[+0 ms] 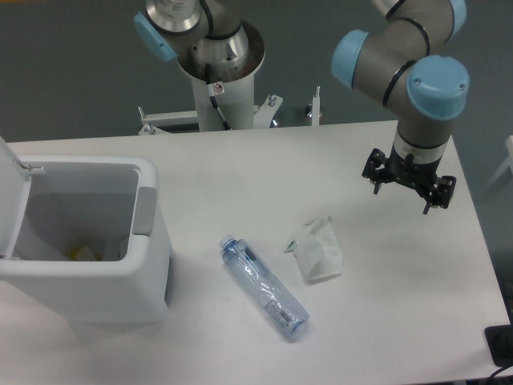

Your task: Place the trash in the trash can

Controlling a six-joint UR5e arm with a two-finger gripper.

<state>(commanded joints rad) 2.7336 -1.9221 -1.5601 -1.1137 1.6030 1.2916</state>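
Gripper [409, 186] hovers at 3 o'clock, fingers apart, holding nothing, apparently ready for pickup. Paper wad [319, 251] lies on table [240, 168] near centre; bottle [264, 289] on its side at 6 o'clock. Trash can [148, 241] at 9 o'clock, lid up to receive drops.

The bottle [264, 289] is clear, glossy bluish plastic; at its 2 o'clock the wad [317, 250] looks like crumpled matt white paper. The trash can [88, 265] is smooth white plastic on a matt white table [264, 160].
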